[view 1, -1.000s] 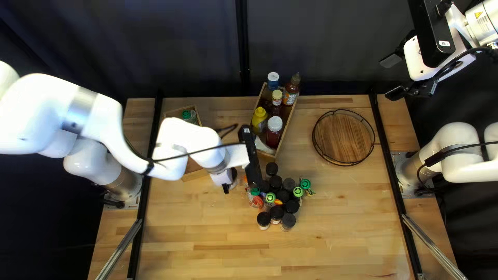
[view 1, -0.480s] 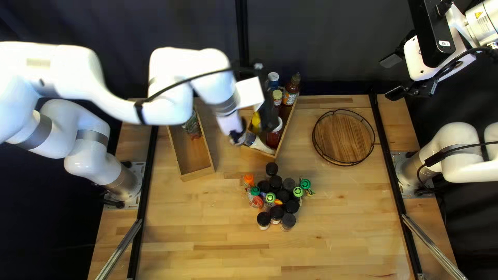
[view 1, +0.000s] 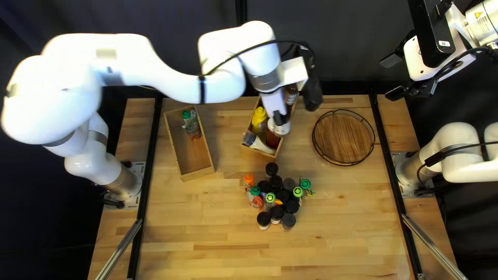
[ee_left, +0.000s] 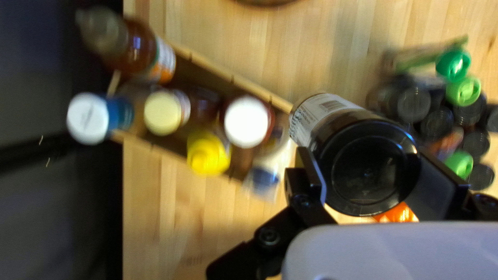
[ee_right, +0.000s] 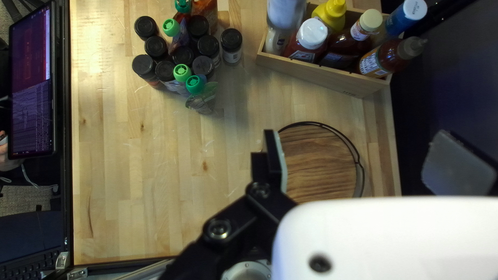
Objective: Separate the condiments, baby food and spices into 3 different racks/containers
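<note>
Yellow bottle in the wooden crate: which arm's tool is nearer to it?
Left. The left tool hovers near the yellow bottle; the right tool hangs well away, at the top left view's upper right.

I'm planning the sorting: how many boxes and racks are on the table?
3: in the top left view, a wooden box at left, a bottle box near the far edge, a round rack right of that.

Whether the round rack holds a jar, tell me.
No, the round rack shows only its own wood and wire.
</note>
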`<state>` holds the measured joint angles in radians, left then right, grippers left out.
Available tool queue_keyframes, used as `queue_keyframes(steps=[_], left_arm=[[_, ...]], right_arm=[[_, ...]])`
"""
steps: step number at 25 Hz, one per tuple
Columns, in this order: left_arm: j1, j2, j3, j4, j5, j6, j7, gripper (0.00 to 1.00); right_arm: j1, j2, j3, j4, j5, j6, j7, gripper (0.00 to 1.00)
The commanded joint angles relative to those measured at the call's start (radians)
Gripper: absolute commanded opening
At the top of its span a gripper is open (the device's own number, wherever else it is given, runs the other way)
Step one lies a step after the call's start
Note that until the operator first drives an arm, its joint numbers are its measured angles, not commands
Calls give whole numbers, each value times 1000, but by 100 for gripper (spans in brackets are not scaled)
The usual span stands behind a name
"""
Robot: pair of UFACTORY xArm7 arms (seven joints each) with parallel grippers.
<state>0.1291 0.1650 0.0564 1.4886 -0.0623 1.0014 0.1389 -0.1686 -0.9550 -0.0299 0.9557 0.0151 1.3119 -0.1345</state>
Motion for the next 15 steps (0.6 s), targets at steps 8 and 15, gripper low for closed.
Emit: queue_keyframes(steps=[8,15], left_arm=[[57,224,-20,147,-122,-152,105,0],[53,377,-20,315,-109,-116,99,0]], right_arm=[[0,0,0,0,0,0,0,100],[0,0,0,0,0,0,0,100]])
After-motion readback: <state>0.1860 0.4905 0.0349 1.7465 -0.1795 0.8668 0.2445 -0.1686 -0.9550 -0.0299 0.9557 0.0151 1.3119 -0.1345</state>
